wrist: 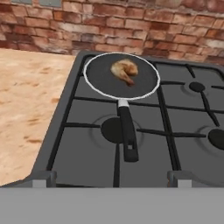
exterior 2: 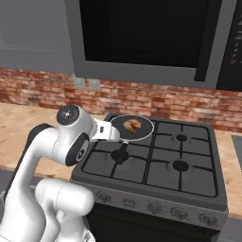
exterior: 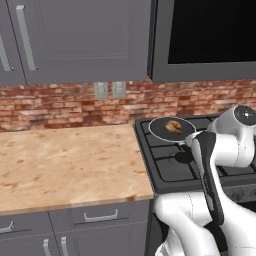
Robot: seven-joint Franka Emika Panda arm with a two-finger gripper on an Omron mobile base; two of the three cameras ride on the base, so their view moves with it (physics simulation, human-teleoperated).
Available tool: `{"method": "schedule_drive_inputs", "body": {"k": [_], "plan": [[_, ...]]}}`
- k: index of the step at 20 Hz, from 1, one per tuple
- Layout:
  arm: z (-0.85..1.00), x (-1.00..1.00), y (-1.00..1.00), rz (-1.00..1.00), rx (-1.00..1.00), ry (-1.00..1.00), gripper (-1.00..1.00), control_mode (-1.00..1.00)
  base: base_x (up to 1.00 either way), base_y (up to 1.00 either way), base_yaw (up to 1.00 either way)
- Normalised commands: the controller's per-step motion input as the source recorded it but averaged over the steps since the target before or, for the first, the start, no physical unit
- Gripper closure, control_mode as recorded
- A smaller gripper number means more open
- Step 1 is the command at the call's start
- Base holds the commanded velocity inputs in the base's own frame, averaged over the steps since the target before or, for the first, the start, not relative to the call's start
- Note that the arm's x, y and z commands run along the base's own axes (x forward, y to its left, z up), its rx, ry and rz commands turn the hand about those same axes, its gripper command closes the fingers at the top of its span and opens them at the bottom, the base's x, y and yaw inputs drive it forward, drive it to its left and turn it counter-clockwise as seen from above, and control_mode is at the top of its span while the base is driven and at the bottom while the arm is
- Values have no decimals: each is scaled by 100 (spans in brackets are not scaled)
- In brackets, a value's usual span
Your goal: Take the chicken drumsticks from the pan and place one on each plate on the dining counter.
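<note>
On the stove's back-left burner, pan with drumsticks, clear above.

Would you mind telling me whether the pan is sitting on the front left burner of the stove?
No, the pan sits on the rear left burner, with only its black handle reaching forward over the front left burner.
</note>
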Motion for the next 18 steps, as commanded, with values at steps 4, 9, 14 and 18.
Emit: {"method": "schedule_drive_inputs", "body": {"k": [4,9,14,18], "plan": [[-4,70,1,0,-2,0,-100,-100,0,0,0],[-5,62,-4,0,0,0,-100,-100,0,0,0],[-20,50,-5,0,0,3,-100,-100,0,0,0],[-28,49,-8,0,0,6,-100,-100,0,0,0]]}}
